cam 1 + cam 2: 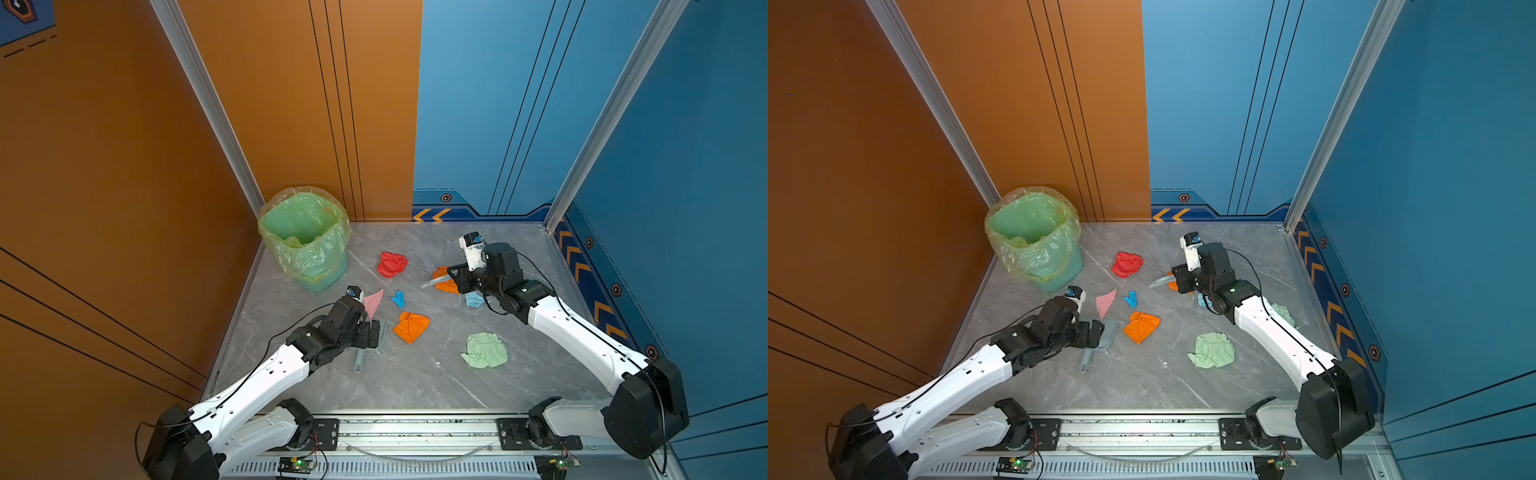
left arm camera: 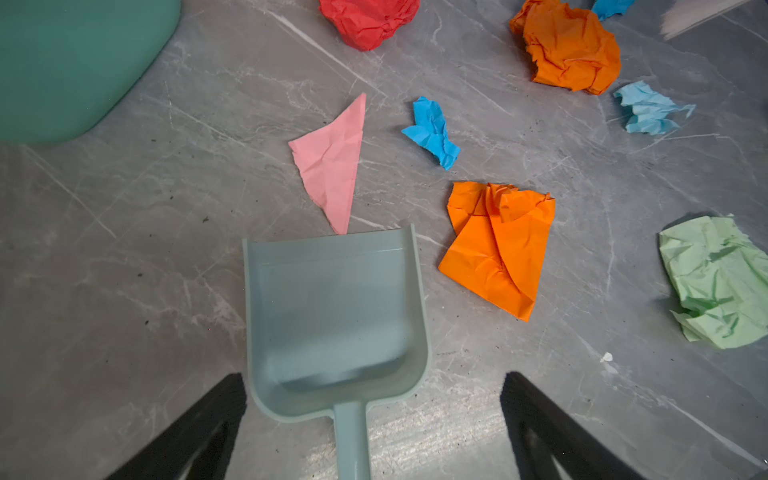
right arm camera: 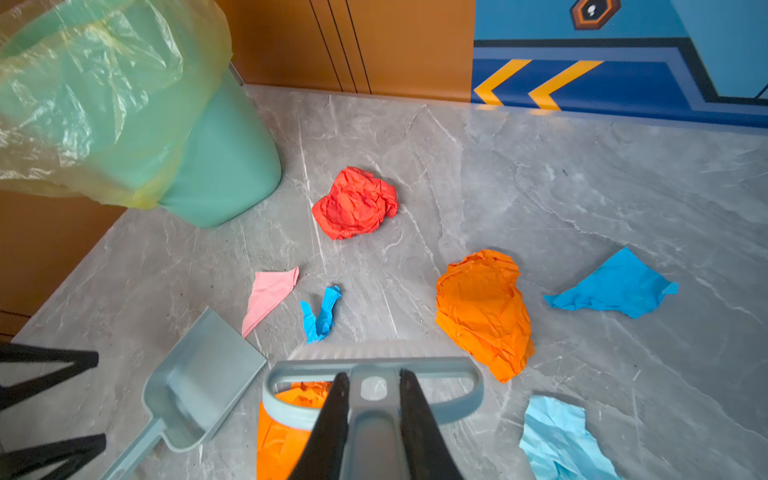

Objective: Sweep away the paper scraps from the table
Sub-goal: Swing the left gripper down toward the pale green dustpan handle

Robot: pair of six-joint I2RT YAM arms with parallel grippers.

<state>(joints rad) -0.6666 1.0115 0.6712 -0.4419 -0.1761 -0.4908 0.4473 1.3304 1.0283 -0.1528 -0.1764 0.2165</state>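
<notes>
Bare table [image 1: 395,386] in front of paper scraps [image 1: 411,327]

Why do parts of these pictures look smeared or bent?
In both wrist views the white bristles of the pale blue-grey brush are streaked, likely motion blur; in the left wrist view the black fingers of the left gripper look soft, close to the lens; in the right wrist view the green plastic bin leans, probably wide-lens distortion, and the grey marble table mirrors yellow wall chevrons.
</notes>
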